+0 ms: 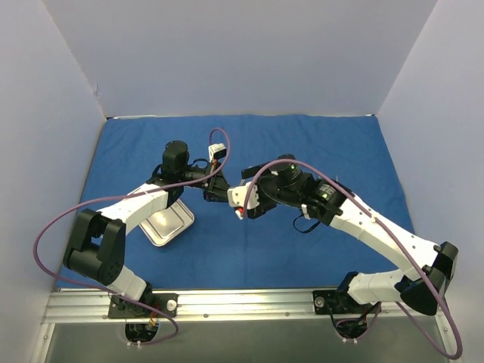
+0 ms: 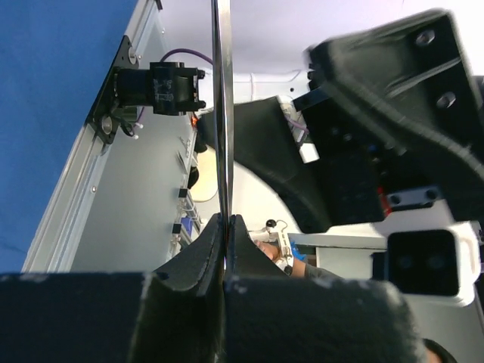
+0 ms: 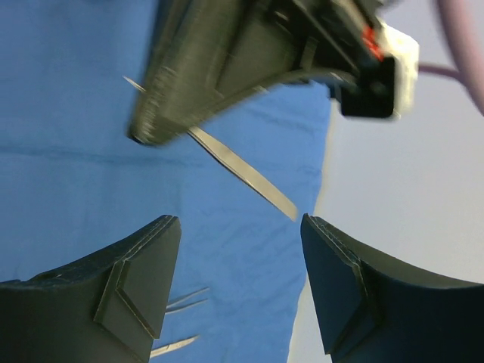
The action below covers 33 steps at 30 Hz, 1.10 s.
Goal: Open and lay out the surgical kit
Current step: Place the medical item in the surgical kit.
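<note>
My left gripper is shut on a thin flat metal instrument, held above the blue drape. In the left wrist view the instrument stands edge-on, rising from the closed fingertips of the left gripper. In the right wrist view the same instrument sticks out of the left gripper's body, its free end just above my open right gripper. In the top view the right gripper faces the left one closely. A metal tray lies on the drape under the left arm.
Tweezers and another slim instrument lie on the drape below the right gripper. Grey walls enclose the drape at the back and on both sides. An aluminium rail runs along the near edge.
</note>
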Motion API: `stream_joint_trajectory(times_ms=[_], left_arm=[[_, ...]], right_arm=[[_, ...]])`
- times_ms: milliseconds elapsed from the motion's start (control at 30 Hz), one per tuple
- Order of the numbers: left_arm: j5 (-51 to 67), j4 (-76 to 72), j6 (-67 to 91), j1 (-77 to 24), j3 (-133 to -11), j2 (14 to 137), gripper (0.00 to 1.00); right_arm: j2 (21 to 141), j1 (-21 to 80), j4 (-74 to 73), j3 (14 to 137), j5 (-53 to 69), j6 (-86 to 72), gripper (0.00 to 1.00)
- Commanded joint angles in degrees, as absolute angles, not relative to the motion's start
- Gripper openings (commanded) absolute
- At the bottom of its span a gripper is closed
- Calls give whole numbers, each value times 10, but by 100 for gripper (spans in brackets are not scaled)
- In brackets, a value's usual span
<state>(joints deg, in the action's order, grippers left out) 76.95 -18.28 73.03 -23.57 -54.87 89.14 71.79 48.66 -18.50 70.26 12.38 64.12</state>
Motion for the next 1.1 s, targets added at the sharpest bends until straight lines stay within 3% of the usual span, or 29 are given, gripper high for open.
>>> stream_joint_trajectory(times_ms=[0,167,400,500,667,733,800,833,967,1000,1067], left_arm=[[788,-242,751,-246,-549,868,2],[791,-245,756,-248,-543,866,2],[791,-258,766,-248,-540,864,2],[792,-276,781,-248,-537,867,2],[794,-301,795,-248,-538,868,2],[795,-303,798,-244,-539,874,22],[797,-308,802,-238,-538,876,43],[795,-317,804,-220,-537,877,78],[793,-334,809,-197,-537,880,86],[792,-337,809,-190,-538,880,99],[785,-338,809,-151,-532,877,94]], right_arm=[[720,504,-139,687,109,668,65],[728,512,-89,664,74,691,62],[741,513,-69,664,53,709,47],[747,517,-56,660,47,714,36],[747,520,-63,657,47,712,8],[744,520,-59,654,47,700,0],[740,520,-50,649,52,684,0],[736,520,-56,645,55,665,0],[727,512,-61,637,67,630,0],[726,498,-72,635,73,615,0],[722,485,-81,634,89,553,0]])
